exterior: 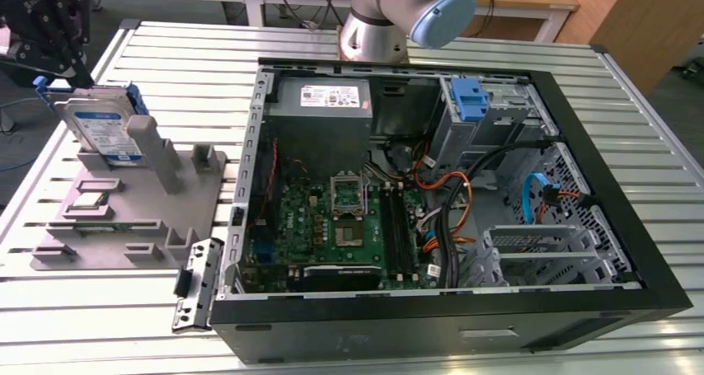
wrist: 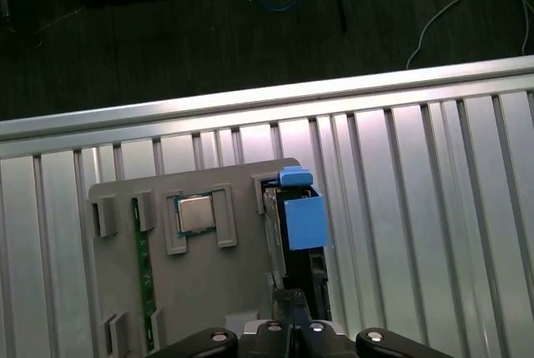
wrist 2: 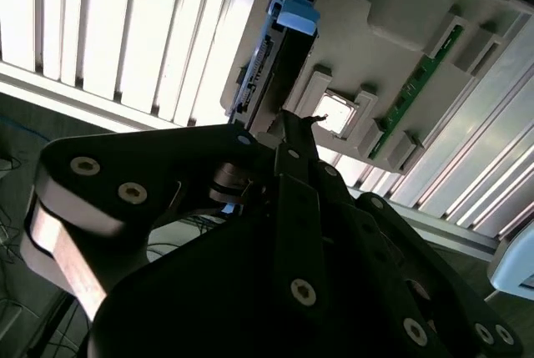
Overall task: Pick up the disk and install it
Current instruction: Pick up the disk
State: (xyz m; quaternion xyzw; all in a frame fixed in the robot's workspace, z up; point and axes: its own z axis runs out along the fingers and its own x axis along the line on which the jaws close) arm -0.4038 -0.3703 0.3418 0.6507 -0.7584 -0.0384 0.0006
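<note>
The disk [exterior: 97, 128] stands on edge in a slot at the far corner of the grey fixture [exterior: 124, 253], its blue carrier uppermost. The gripper [exterior: 66, 72] hangs right over the disk's top edge; it is closed on nothing. Bare slatted tabletop [exterior: 176, 53] lies open beyond the fixture. On the exterior view's right, the open computer case [exterior: 440, 330] sits just beside the fixture.
</note>
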